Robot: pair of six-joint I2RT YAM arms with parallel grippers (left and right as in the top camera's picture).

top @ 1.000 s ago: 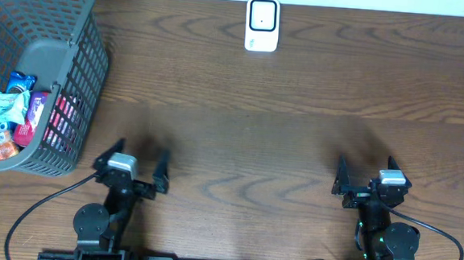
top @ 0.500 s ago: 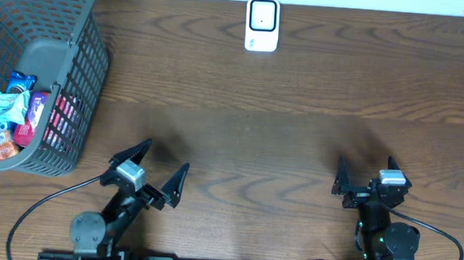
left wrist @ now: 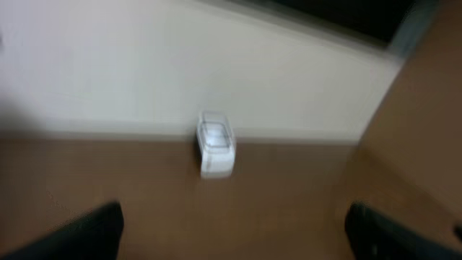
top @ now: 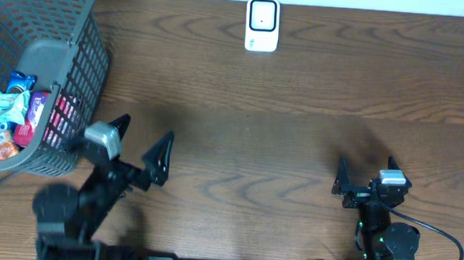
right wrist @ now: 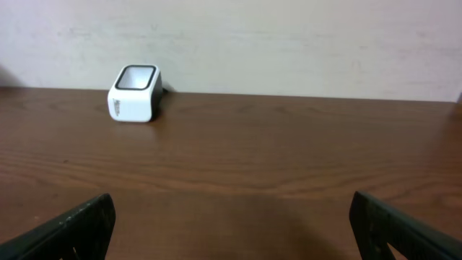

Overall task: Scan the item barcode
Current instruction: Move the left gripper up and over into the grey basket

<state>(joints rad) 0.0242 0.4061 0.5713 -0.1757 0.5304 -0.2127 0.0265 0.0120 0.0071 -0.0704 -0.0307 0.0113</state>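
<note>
Starting at the far left: grey mesh basket (top: 79, 64) with a little pile of snack packets (top: 14, 110) down in the bottom. Presumably the stuff to scan, and none of it out yet.

Just right of the basket, close to its wall: left gripper (top: 144, 134), fingers spread fully wide, nothing held, tilted and angled off toward the back of the table. Blurry through its own wrist camera, so not much detail there.

Up at the back edge, roughly centre: white scanner (top: 262, 24), window facing upward, well apart from both arms.

Over on the right: right gripper (top: 365, 174), also wide open and empty, low near the front edge, pointing straight at the back wall.

Stuff worth worrying about from here:
- Snagging a finger on the basket mesh or rim when reaching in, being that close to the wall.
- Shoving the whole basket sideways, or tipping it.
- Grabbing two packets at once, packed that tight.
- Crinkly wrappers, so easy to lose grip on.
- Could end up with the barcode folded under or turned away from the scanner window.
- Could knock the scanner over by coming in too low.
</note>
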